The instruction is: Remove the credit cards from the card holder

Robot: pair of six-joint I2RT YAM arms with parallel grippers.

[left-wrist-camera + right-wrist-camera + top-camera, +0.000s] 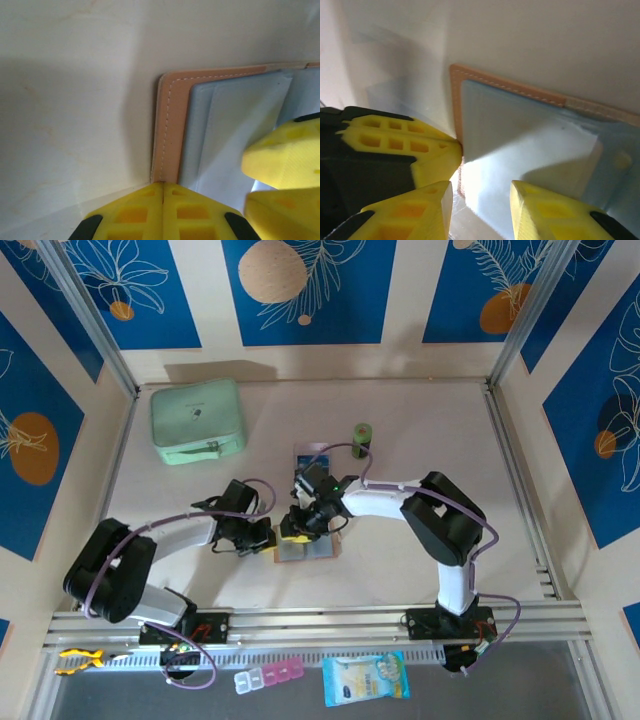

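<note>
The tan card holder (308, 550) lies open on the table, its grey pockets facing up (235, 125) (520, 135). My left gripper (268, 537) (163, 192) is shut, its yellow tips pressed against the holder's stitched tan edge (170, 125). My right gripper (298, 528) (480, 205) is open just above a grey pocket, one finger to each side. Its fingers (285, 155) show at the right in the left wrist view. One blue card (312, 455) lies flat on the table beyond the holder. I cannot tell whether any cards are inside the pockets.
A green cylinder (362, 437) stands just right of the loose card. The mint-green zip case (197, 420) sits at the back left. A pill box (268, 676) and a blue packet (365, 678) lie in front of the rail, below the table edge.
</note>
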